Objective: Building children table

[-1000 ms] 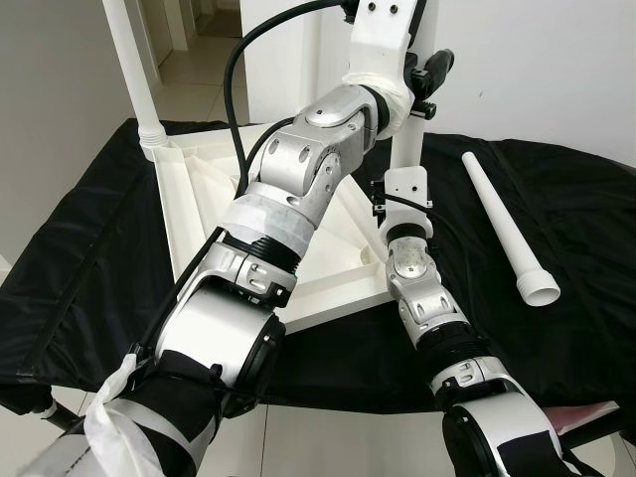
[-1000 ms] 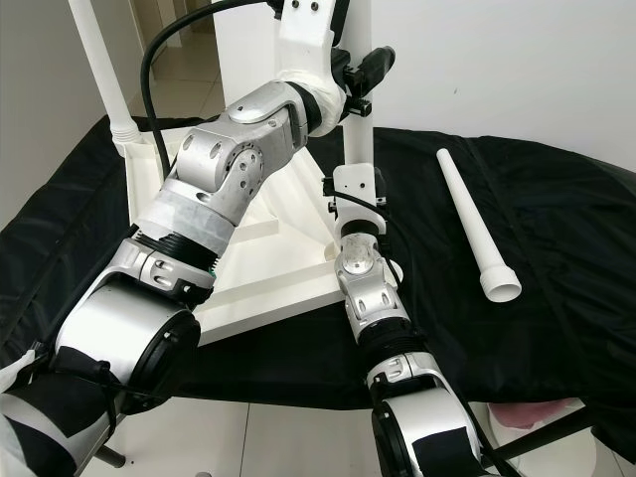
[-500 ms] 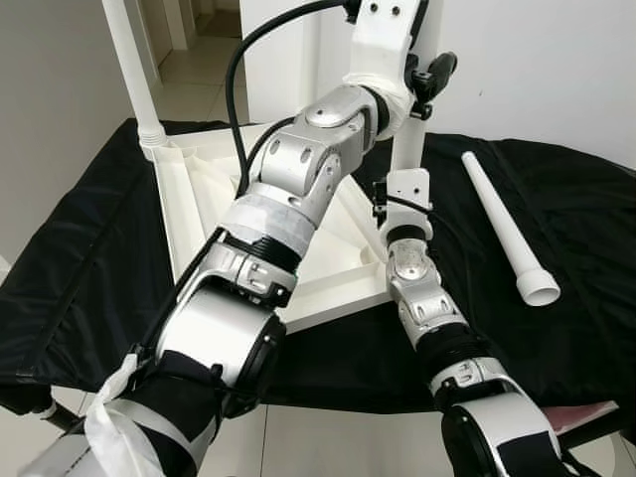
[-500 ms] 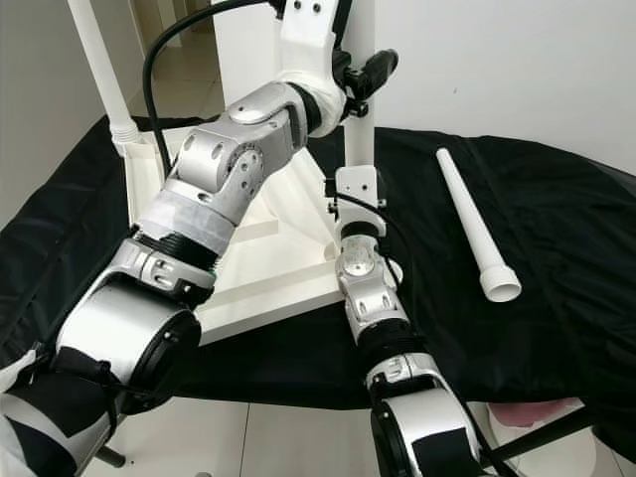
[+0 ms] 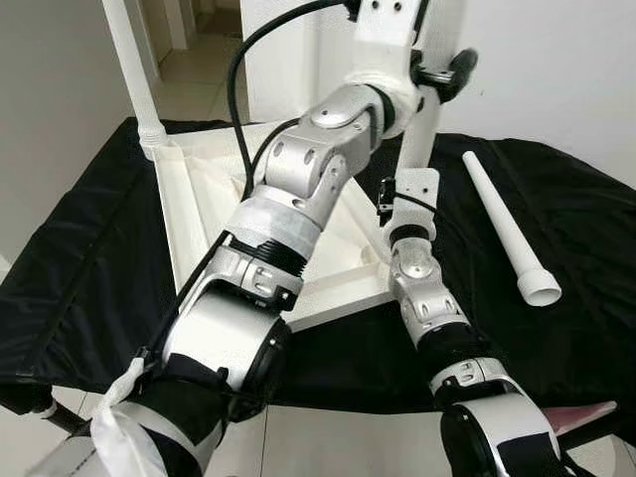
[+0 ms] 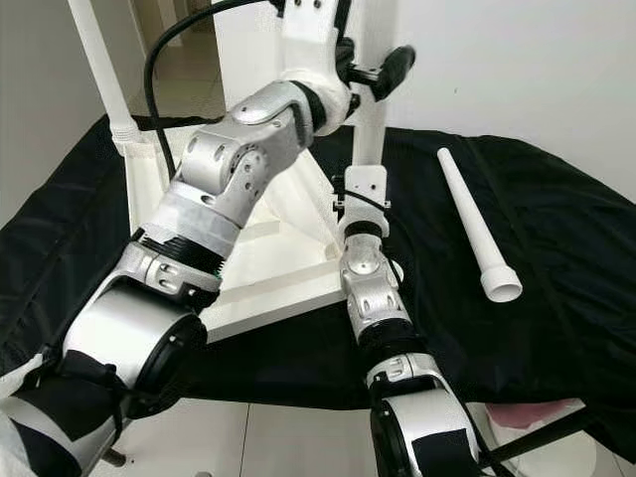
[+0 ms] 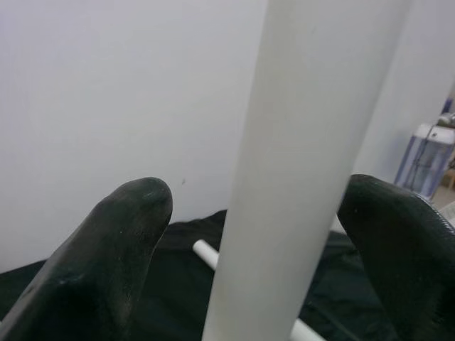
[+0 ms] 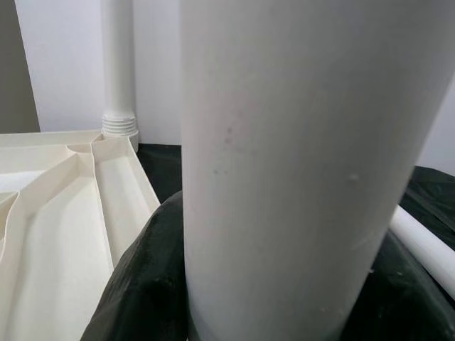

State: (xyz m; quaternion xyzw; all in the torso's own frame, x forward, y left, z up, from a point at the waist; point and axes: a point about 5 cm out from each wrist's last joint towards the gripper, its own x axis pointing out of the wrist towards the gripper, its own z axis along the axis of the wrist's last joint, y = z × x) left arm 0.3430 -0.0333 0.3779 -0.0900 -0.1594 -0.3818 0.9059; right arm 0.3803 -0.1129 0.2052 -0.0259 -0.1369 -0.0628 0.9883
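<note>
A white tabletop [image 5: 204, 199] lies upside down on a black cloth [image 5: 89, 248]. One white leg [image 5: 127, 60] stands upright in its far left corner. A second leg [image 5: 422, 129] rises from the near right corner, leaning right at the top. My left gripper [image 5: 439, 75] is open high on this leg; in the left wrist view the black fingers [image 7: 106, 249] straddle it, with a gap on one side. My right gripper [image 8: 270, 284] is shut on the same leg low down, its fingers [image 8: 142, 298] hugging it. A third leg [image 5: 502, 224] lies loose on the cloth to the right.
The cloth-covered surface ends just in front of me, above pale floor tiles [image 5: 328, 437]. A white wall [image 5: 556, 70] stands close behind. An open doorway [image 5: 194, 40] lies at the back left. Something pink [image 6: 527, 412] sits low at the right.
The held leg has tipped from upright to leaning right at its top. My left gripper moved right with it. The right gripper stayed low on the leg.
</note>
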